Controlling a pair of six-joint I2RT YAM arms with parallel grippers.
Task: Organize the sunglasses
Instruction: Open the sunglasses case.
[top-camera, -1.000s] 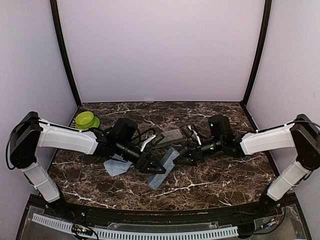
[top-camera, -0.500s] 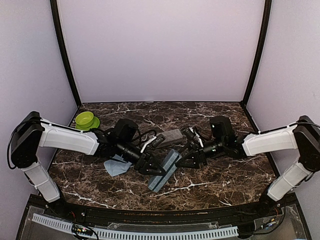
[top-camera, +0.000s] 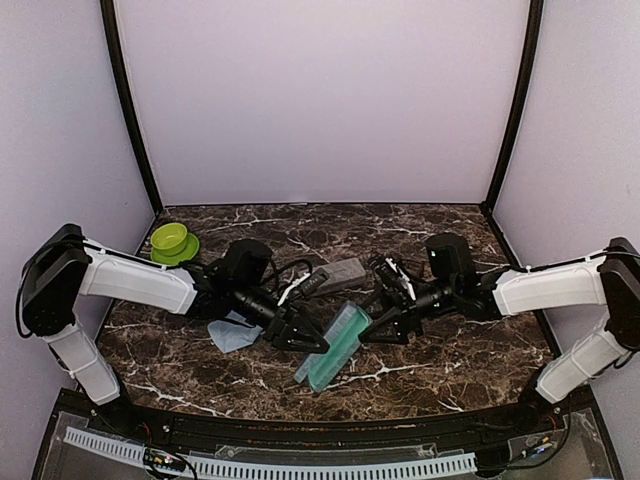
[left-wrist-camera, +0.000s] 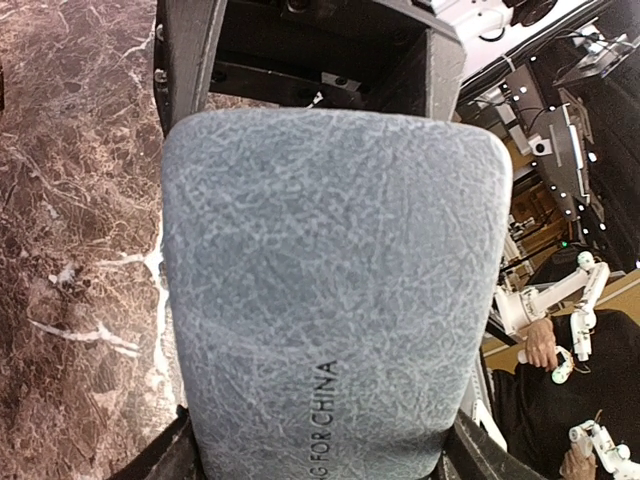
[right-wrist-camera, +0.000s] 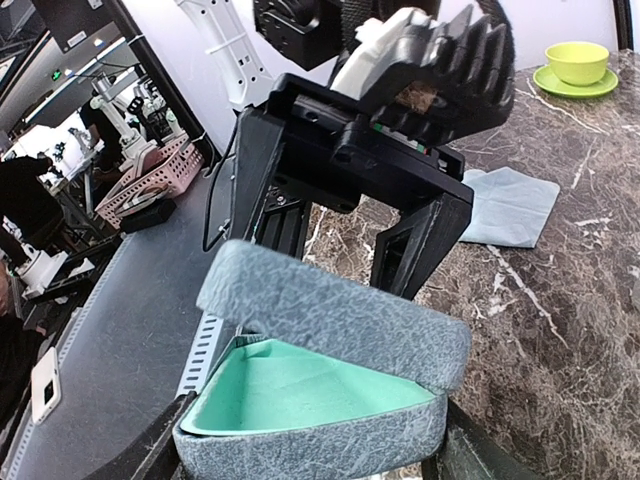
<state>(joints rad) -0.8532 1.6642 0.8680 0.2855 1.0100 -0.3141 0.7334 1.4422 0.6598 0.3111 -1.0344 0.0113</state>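
Two arms meet over the middle of the table (top-camera: 450, 365) in the top view. The left gripper (top-camera: 303, 337) and the right gripper (top-camera: 372, 325) each grip one side of a blue-grey case (top-camera: 335, 348), which is held between them with its lid ajar and a mint-green lining showing. A second, grey case (top-camera: 345, 271) lies closed just behind them. A light blue cloth (top-camera: 230, 335) lies below the left arm. A green bowl (top-camera: 170, 237) stands on a saucer near the far left corner. The sunglasses cannot be located with certainty: dark shapes beside the grey case are too small to identify.

In the left wrist view, the textured outer face of the blue-grey case fills the frame. The left fingers (left-wrist-camera: 168, 458) show at the bottom corners, one against each side of the case, clamped on it. The right gripper's black frame straddles the far end.

In the right wrist view, the right fingers (right-wrist-camera: 150, 452) sit at the bottom corners, pressed against the lower shell of the case. The lid is raised on the near side. The left gripper's fingers stand on either side of the lid's far end. The cloth and bowl lie beyond.
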